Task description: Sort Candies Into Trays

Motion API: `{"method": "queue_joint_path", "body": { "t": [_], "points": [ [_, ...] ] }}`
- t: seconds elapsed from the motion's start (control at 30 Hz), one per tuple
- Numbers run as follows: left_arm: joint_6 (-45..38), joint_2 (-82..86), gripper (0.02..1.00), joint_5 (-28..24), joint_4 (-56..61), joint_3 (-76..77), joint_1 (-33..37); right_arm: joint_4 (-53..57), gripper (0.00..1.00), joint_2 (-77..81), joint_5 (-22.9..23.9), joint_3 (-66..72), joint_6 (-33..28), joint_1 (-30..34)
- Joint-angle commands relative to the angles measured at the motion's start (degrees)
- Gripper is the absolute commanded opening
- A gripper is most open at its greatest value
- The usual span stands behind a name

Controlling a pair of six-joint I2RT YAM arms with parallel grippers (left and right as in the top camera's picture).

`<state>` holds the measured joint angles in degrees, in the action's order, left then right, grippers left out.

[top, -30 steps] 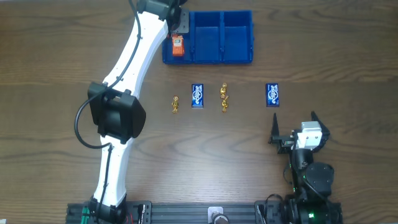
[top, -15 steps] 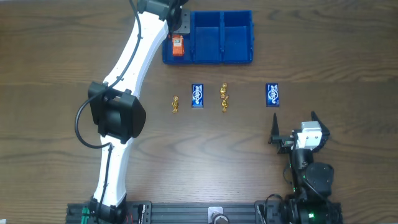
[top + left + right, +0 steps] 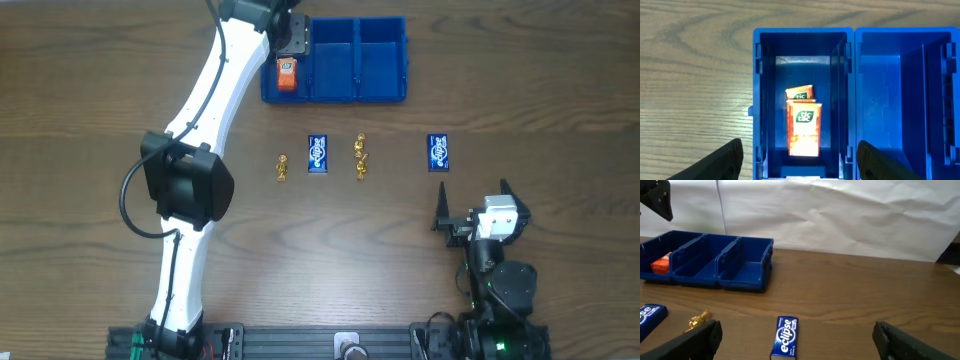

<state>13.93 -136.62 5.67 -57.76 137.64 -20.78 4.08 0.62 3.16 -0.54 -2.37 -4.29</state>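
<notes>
A blue tray with three compartments stands on the bench, with an orange candy box in its leftmost compartment. The left end effector is over that compartment. Nearer the arms lie, in a row, a single gold candy, a blue pack, a gold candy cluster and a second blue pack (this one well apart). The right end effector stands spread near its base.

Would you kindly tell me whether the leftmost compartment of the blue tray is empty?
Not empty: two orange candy boxes lie on the floor of that compartment, one partly overlapping the other.
</notes>
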Motion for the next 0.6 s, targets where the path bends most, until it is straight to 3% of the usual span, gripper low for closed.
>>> {"method": "queue_joint_path", "body": {
  "t": [0.03, 0.2, 0.33, 0.6],
  "points": [
    [1.1, 14.5, 0.752, 0.6, 9.0, -12.9, 0.5, 0.3, 0.998, -0.4, -0.3, 0.1, -0.7, 0.3],
    [1.0, 39.3, 0.801, 3.5, 24.4, -38.2, 1.2, 0.3, 0.998, -0.4, -0.3, 0.1, -0.7, 0.3],
    [-1.3, 57.5, 1.0, 4.4, 31.3, -53.2, 3.0, 0.3, 0.998, -0.4, -0.3, 0.1, -0.7, 0.3],
    [-10.8, 91.4, 0.998, -2.4, 44.7, -82.5, 16.8, 0.3, 0.998, -0.4, -0.3, 0.1, -0.7, 0.3]
  ]
}}
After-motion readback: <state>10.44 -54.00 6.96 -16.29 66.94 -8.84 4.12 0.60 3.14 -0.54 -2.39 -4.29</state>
